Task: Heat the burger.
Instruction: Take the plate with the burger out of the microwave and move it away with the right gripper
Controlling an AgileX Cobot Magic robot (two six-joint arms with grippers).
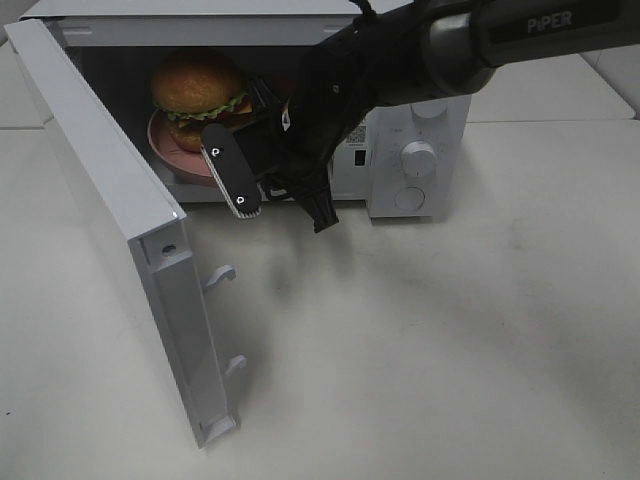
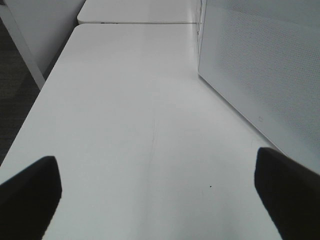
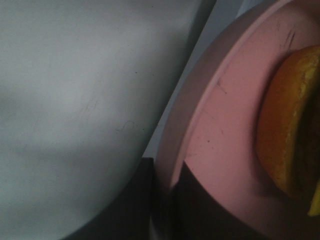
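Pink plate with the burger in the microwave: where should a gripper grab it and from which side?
By the thin front rim of the pink plate, from the open door side, probably. The burger fills the middle, and the microwave walls close off the other sides. The right wrist view shows the right gripper already pinched on that rim edge-on, one finger above and one below.

I get soft, even overhead light on the matte white tabletop [image 1: 480, 330], with faint diffuse shadows beneath the arm. The open white microwave's cavity [image 1: 120, 75] is dim. My right wrist view is fairly sharp; the round pink plate [image 3: 225, 125] looks clear.
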